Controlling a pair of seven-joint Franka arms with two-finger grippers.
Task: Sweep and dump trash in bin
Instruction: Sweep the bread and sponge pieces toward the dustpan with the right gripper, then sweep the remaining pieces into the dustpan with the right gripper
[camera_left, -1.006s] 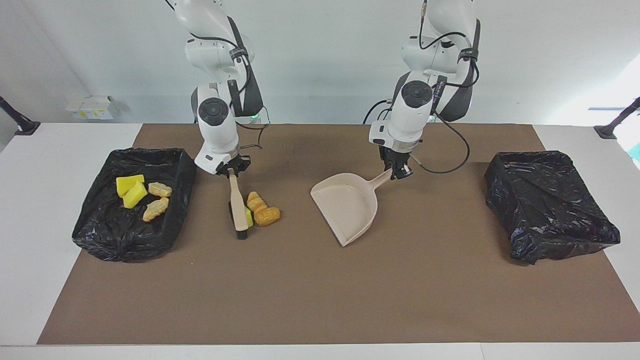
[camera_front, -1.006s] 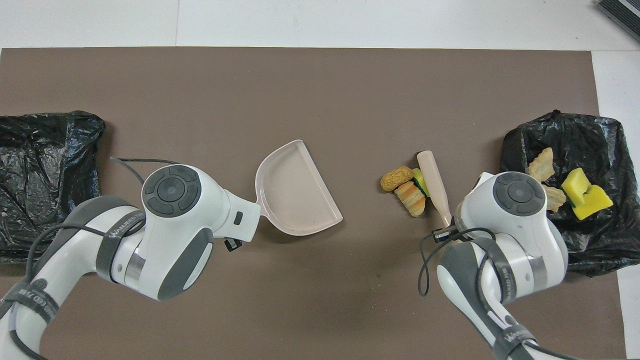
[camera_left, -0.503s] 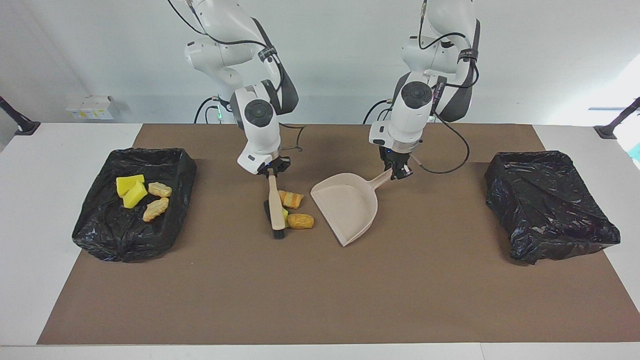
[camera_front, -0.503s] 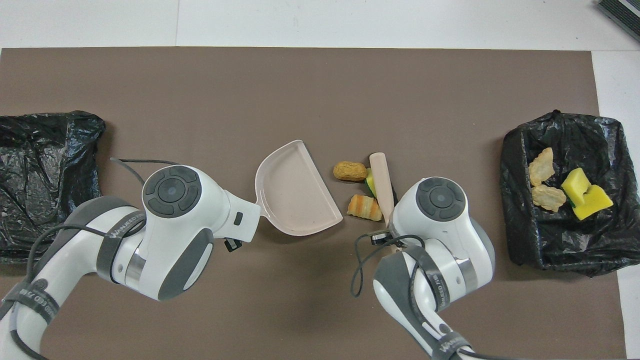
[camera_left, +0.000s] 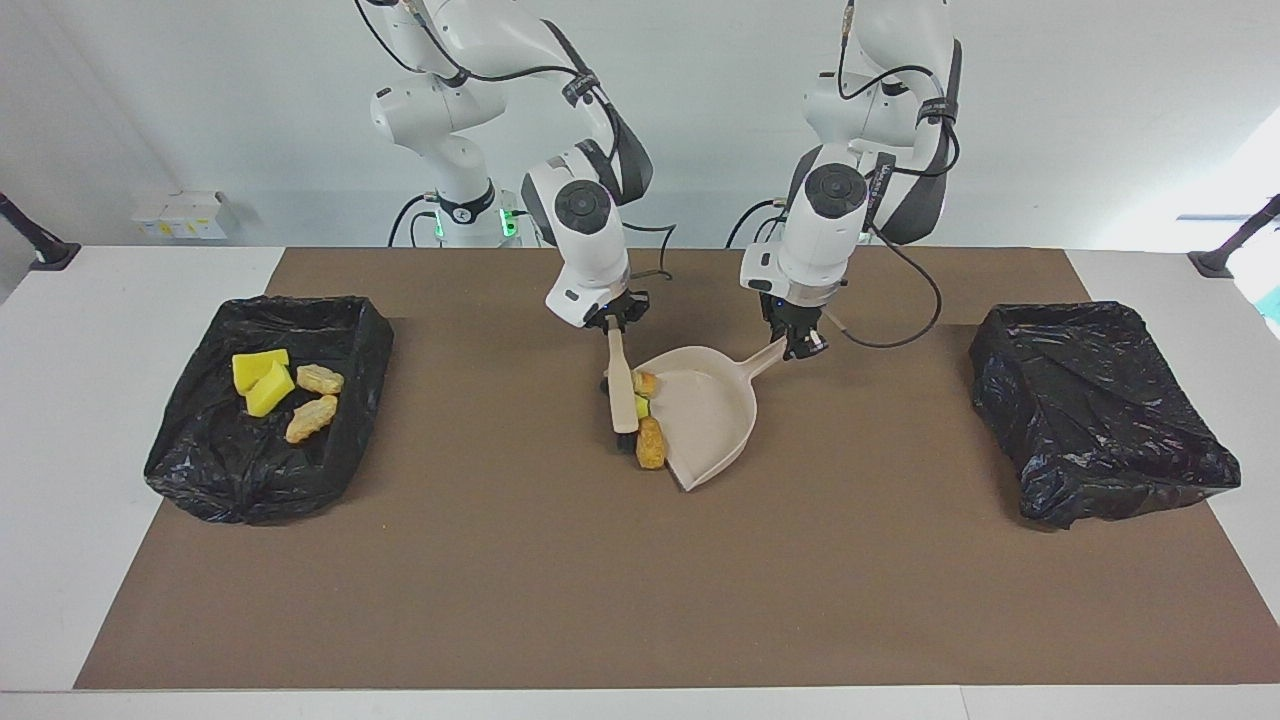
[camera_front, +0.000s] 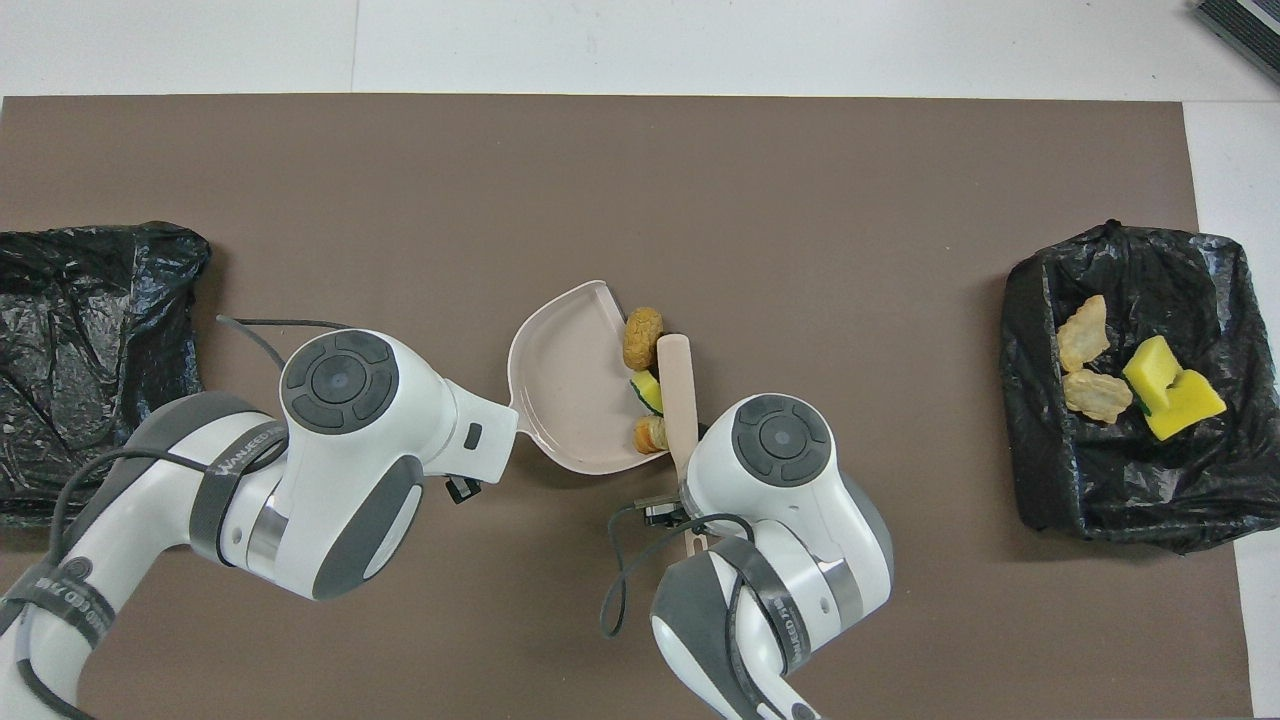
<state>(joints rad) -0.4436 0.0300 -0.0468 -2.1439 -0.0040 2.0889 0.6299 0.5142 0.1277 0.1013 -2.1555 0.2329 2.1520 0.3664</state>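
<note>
Three scraps of trash lie in a row at the open edge of the beige dustpan (camera_left: 705, 410) (camera_front: 570, 385): an orange-tan lump (camera_left: 651, 443) (camera_front: 642, 338), a yellow sponge chunk with a green side (camera_left: 641, 406) (camera_front: 648, 392), and a second ridged lump (camera_left: 645, 382) (camera_front: 650, 433). A wooden-handled brush (camera_left: 622, 385) (camera_front: 680, 390) presses against them from the right arm's end. My right gripper (camera_left: 612, 322) is shut on the brush handle. The dustpan's handle is gripped by my left gripper (camera_left: 798, 345). In the overhead view both wrists hide the grippers.
A black-bag-lined bin (camera_left: 200, 460) (camera_front: 1120, 490) at the right arm's end of the table holds yellow sponge pieces (camera_left: 262, 382) and tan lumps (camera_left: 312, 415). A second black-lined bin (camera_left: 1095, 410) (camera_front: 90, 340) stands at the left arm's end. A brown mat (camera_left: 640, 580) covers the table.
The right arm has swept the brush and the three scraps across the mat toward the left arm's end, up to the dustpan's open edge. The left arm and dustpan have stayed put.
</note>
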